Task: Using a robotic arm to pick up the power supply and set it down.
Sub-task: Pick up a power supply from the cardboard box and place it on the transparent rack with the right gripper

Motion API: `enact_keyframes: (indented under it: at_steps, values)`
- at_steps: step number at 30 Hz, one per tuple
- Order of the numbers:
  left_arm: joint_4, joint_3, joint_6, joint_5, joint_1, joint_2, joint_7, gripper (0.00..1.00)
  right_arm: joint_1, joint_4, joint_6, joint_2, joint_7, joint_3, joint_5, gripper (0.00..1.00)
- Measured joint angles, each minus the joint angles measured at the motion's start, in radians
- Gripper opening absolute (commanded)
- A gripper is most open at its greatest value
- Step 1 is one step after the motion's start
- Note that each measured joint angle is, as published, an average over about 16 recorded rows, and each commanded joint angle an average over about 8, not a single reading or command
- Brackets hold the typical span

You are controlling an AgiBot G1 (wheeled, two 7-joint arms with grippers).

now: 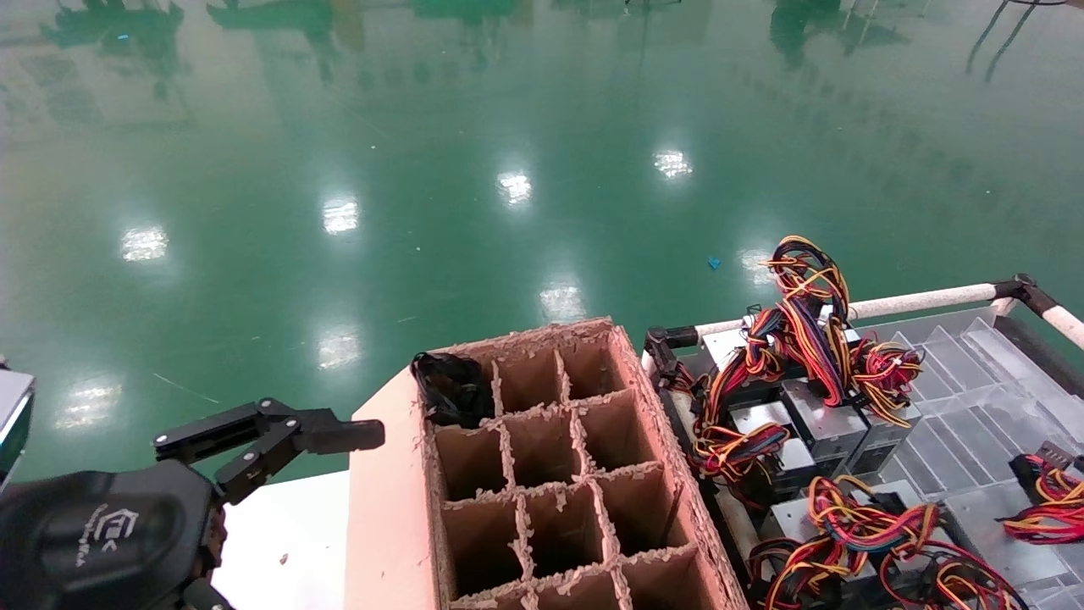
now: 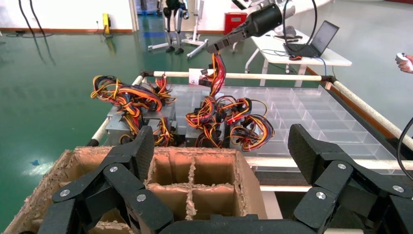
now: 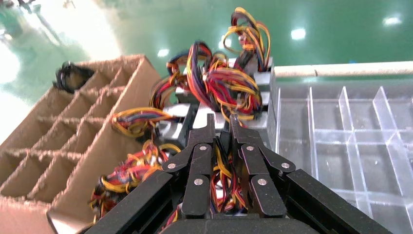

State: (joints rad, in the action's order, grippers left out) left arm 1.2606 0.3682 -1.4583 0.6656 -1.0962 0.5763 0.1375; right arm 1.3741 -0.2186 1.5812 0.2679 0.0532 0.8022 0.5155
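1. Right gripper is clamped on a power supply's coloured wire bundle, lifted above the clear divider tray.
2. Power supply hangs beneath it, over the other wired units.
3. Cardboard cell box stands just beside the tray; a black bundle fills one corner cell.
4. Left gripper hovers by the box, jaws spread wide.

white logo on left wrist, unreadable

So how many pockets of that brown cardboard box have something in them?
1: a black wire bundle sits in the far-left corner pocket of the brown cardboard divider box. Other visible pockets look empty; the nearest rows are cut off.
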Motion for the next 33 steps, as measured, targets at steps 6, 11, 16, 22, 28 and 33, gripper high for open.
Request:
enact_keyframes:
  at_steps: [6,11,16,22,28,33]
  values:
    - [0.000,0.000,0.000,0.000,0.000,0.000,0.000,1.00,-0.051,0.012,-0.002,0.007,-0.010,-0.014,-0.054,0.00]
    - [0.000,0.000,0.000,0.000,0.000,0.000,0.000,1.00,-0.086,0.023,-0.006,0.015,-0.019,-0.020,-0.084,0.00]
    - [0.000,0.000,0.000,0.000,0.000,0.000,0.000,1.00,-0.112,0.036,-0.012,0.027,-0.028,-0.023,-0.101,0.00]
    - [0.000,0.000,0.000,0.000,0.000,0.000,0.000,1.00,-0.128,0.060,-0.020,0.047,-0.038,-0.025,-0.113,0.03]
    - [0.000,0.000,0.000,0.000,0.000,0.000,0.000,1.00,-0.137,0.083,-0.024,0.067,-0.042,-0.027,-0.122,0.74]
    - [0.000,0.000,0.000,0.000,0.000,0.000,0.000,1.00,-0.140,0.094,-0.023,0.077,-0.042,-0.030,-0.128,1.00]
